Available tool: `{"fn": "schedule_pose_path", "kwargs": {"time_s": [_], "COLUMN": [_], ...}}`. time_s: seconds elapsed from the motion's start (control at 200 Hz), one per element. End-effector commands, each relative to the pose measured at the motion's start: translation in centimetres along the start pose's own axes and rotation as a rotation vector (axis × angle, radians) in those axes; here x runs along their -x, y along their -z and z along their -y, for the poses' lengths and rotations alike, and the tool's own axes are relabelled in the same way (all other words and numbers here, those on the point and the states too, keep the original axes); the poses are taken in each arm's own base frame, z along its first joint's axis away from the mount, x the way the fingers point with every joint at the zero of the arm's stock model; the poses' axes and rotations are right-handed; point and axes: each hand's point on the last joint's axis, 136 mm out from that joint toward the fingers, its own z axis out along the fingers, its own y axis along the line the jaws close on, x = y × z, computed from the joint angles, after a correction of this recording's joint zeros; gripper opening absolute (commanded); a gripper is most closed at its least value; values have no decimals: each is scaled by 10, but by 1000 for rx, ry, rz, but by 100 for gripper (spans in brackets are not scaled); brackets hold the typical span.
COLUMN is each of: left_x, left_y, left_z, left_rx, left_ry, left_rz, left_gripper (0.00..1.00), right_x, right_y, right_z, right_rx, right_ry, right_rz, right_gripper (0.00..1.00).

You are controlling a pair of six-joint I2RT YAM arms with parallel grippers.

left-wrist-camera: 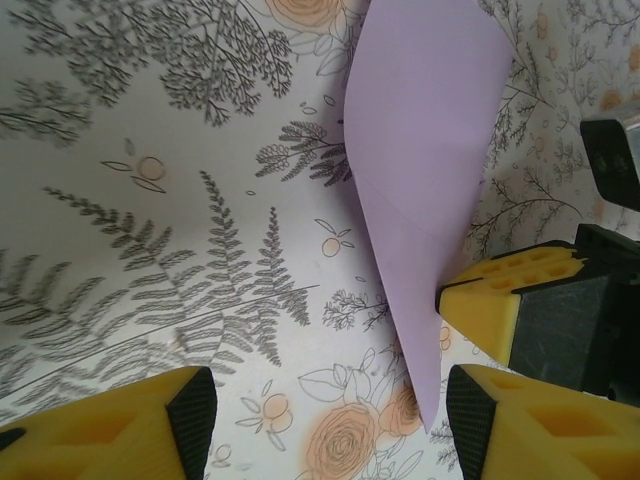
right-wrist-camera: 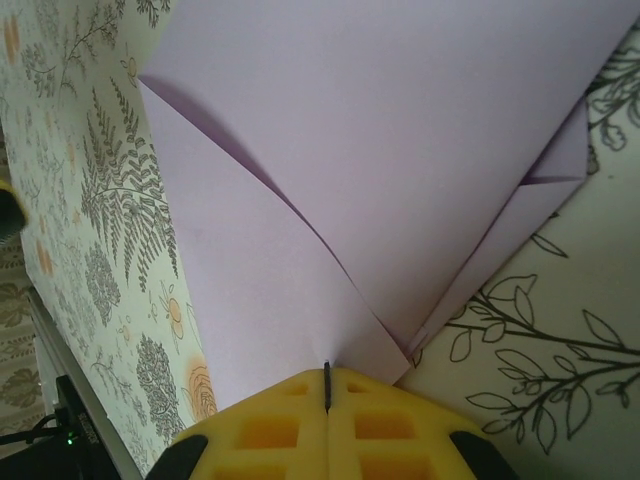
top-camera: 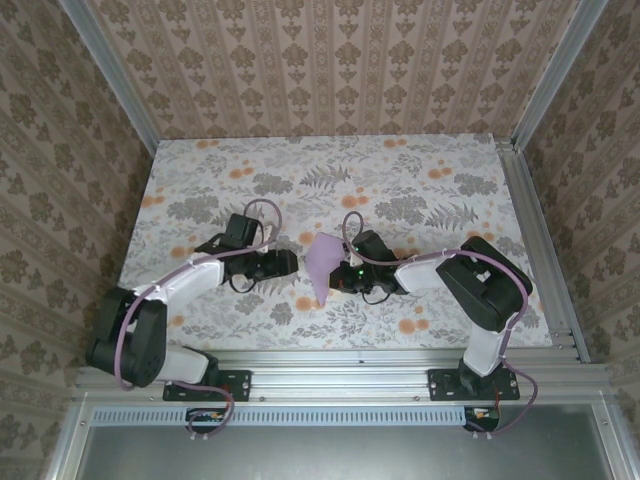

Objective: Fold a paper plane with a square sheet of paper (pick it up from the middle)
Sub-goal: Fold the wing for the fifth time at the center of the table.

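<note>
At the middle of the worktop (top-camera: 200, 180), the paper plane (top-camera: 322, 265), light, limp and easily crumpled, is pinched in the closed jaws of the right gripper (right-wrist-camera: 327, 388), while the left gripper (left-wrist-camera: 325, 425) hovers just left of the worktop's middle with jaws open; a folded edge looks the safest hold.

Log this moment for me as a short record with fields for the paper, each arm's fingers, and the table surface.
paper: lavender paper, creased and partly folded, tapering to a point toward the arm bases
right gripper: fingers shut on the paper's edge
left gripper: fingers open, just left of the paper, holding nothing
surface: floral tablecloth
task stage: folding under way, plane not yet finished
</note>
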Motion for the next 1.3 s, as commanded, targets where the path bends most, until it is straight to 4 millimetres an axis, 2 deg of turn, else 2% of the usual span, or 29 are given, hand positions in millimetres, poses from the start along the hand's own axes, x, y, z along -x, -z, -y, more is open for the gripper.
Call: {"fn": "schedule_pose_path", "kwargs": {"time_s": [0.0, 0.16, 0.26, 0.395, 0.57, 0.81, 0.995, 1.095, 1.295], "left_x": [2, 5, 0, -4, -2, -5, -4, -5, -6], "left_y": [-12, -28, -44, -56, -61, -68, -65, -61, -56], "left_z": [16, 27, 32, 27, 31, 21, 19, 16, 9], "left_rx": [-52, -73, -78, -53, -61, -13, 21, 49, 86], "left_ry": [16, 36, 42, 64, 58, 40, 14, 1, -6], "left_rz": [12, 29, 15, 7, 12, -10, -15, -17, -5], "left_gripper": [65, 64, 61, 50, 36, 17, 16, 26, 33], "right_x": [-14, -18, -17, -15, -13, -10, -9, -9, -8], "right_y": [-4, -7, -6, -4, -4, -5, -5, -5, -4], "right_z": [26, 33, 33, 32, 29, 25, 23, 24, 23], "right_rx": [-63, -75, -72, -66, -54, -40, -38, -40, -36], "right_ry": [-33, -36, -35, -35, -37, -40, -37, -37, -35], "right_rz": [-34, -41, -36, -33, -27, -24, -24, -25, -26], "right_gripper": [0, 0, 0, 0, 0, 0, 0, 0, 0]}}
